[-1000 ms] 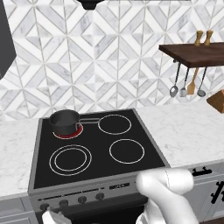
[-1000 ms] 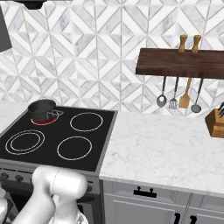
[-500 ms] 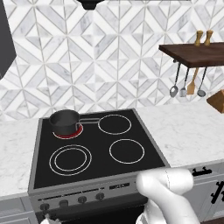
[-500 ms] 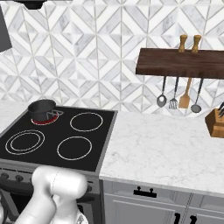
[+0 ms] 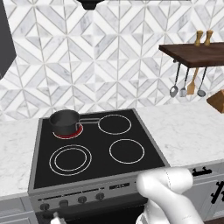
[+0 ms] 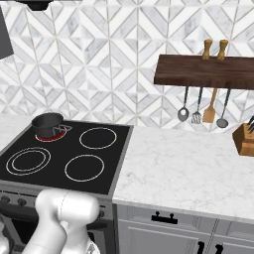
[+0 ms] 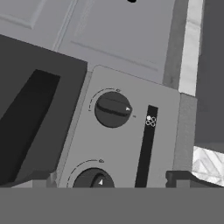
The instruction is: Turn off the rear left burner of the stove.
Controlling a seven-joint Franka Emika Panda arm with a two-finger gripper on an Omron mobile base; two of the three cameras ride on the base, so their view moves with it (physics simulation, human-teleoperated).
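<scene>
The rear left burner [image 5: 68,131] glows red under a dark saucepan [image 5: 64,121] at the back left of the stove [image 5: 144,131], so the task is not yet done; the other three rings show as plain white outlines. In the hand view the end effector [image 7: 109,180] points at the grey front panel [image 7: 127,144], one knob [image 7: 113,109] just ahead and a second knob [image 7: 91,180] at the lower edge; its fingers grip nothing, though how wide they stand cannot be told. Left, in all likelihood: choosing the right knob, closing on it and turning it.
</scene>
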